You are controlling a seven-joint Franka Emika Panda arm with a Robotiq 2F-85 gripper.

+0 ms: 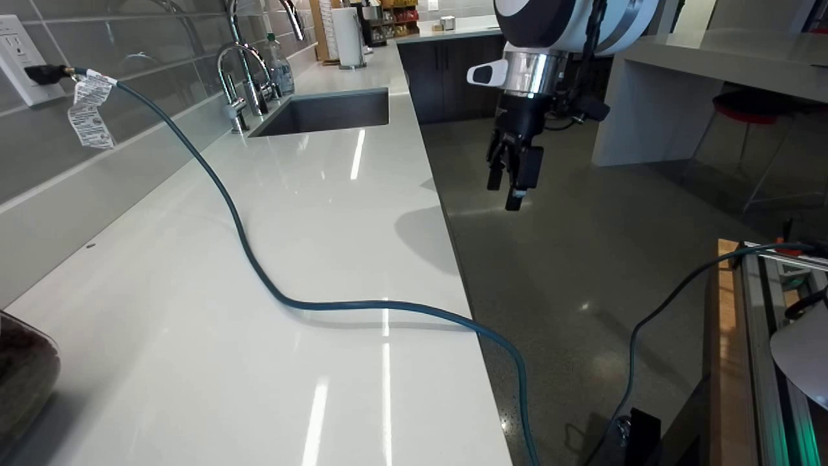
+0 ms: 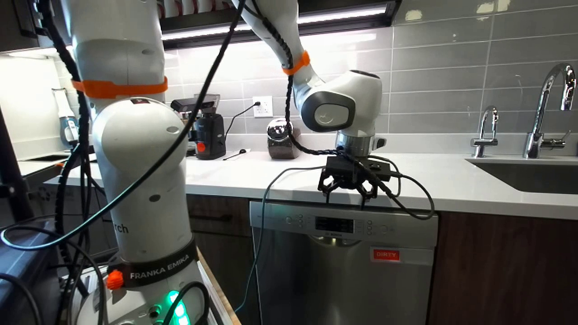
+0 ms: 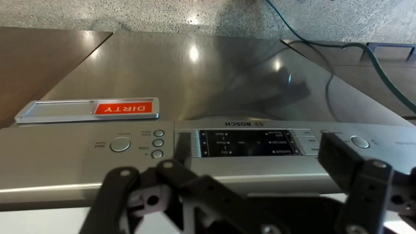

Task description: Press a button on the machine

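The machine is a steel Bosch dishwasher (image 2: 343,280) under the counter, also filling the wrist view (image 3: 195,81). Its front panel has a dark display (image 2: 334,224) and, in the wrist view, a large round Start button (image 3: 120,144), several small round buttons (image 3: 158,143) and another round button (image 3: 359,142). My gripper (image 2: 345,201) points down in front of the counter edge, above panel level. In the wrist view its fingers (image 3: 255,139) are wide apart with nothing between them. It also shows in an exterior view (image 1: 506,194), where the dishwasher front is hidden.
The white counter (image 1: 362,259) has a projecting front edge close to the gripper. A green cable (image 1: 388,304) crosses it and hangs down past the dishwasher's side. A sink (image 2: 533,176) with taps lies along the counter. A DIRTY sign (image 2: 386,255) is on the dishwasher door.
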